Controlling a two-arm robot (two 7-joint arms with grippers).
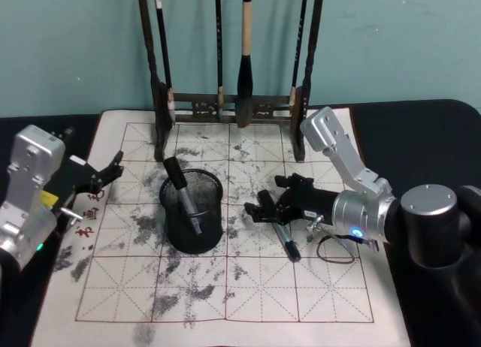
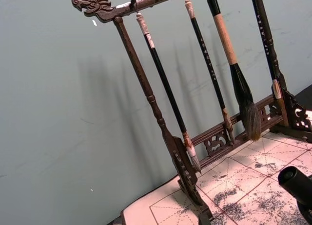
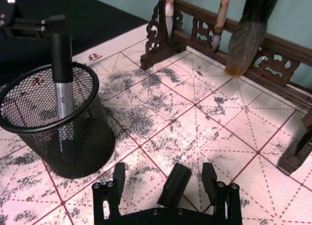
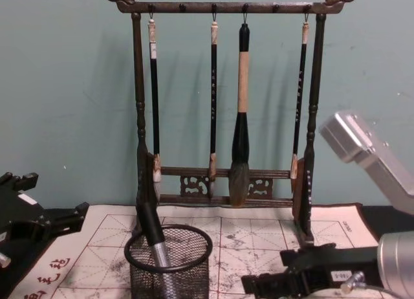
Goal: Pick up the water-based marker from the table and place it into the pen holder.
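The pen holder (image 1: 192,212), a black wire-mesh cup, stands on the gridded mat and also shows in the right wrist view (image 3: 53,122) and chest view (image 4: 169,263). One grey-and-black marker (image 1: 183,193) leans inside it. A second water-based marker (image 1: 285,240) lies on the mat just right of the cup. My right gripper (image 1: 267,204) is low over it and open. The marker's black end (image 3: 174,185) sits between the fingers (image 3: 118,178) with a gap on each side. My left gripper (image 1: 111,170) rests open at the mat's left edge.
A tall dark wooden rack of calligraphy brushes (image 1: 225,99) stands at the back of the ink-stained mat (image 1: 188,302). A thin black cable loop (image 1: 334,251) lies by my right wrist. Black tabletop (image 1: 421,129) borders the mat on both sides.
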